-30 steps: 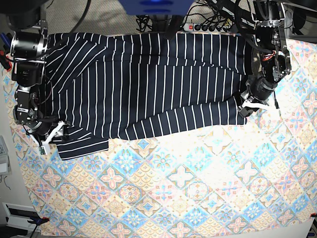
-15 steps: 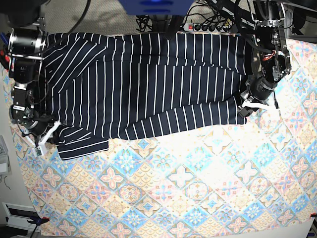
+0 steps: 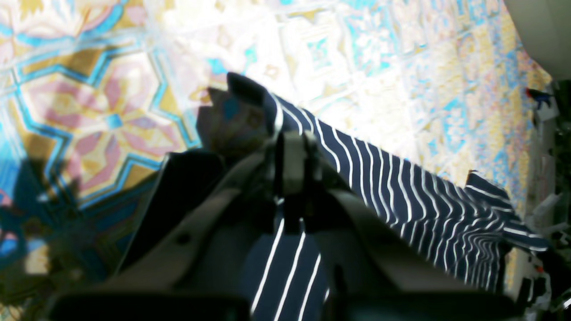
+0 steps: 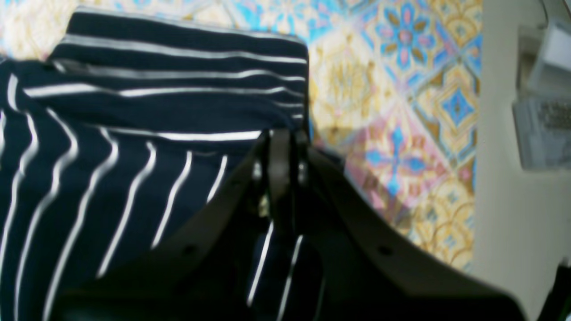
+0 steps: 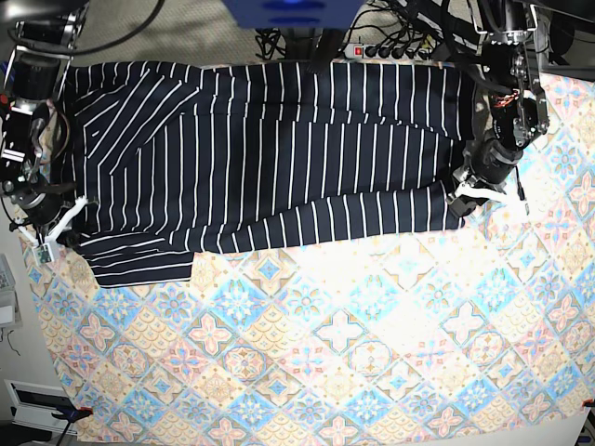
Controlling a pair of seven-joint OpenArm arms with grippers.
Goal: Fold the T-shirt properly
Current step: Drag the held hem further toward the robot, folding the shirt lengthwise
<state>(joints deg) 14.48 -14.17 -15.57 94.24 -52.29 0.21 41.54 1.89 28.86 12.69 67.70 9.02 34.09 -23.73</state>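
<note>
Base view, T-shirt (image 5: 270, 158) spread on pastel tile-patterned tablecloth (image 5: 372, 353)

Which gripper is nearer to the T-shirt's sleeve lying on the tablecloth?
Right. The right gripper is shut on the T-shirt beside the sleeve; the left gripper is shut on the opposite corner, across the shirt.

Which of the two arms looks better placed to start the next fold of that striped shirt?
Neither, probably: both hold it. The right gripper is shut on the T-shirt by its sleeve; the left gripper is shut on the other end's near corner. They likely move together.
</note>
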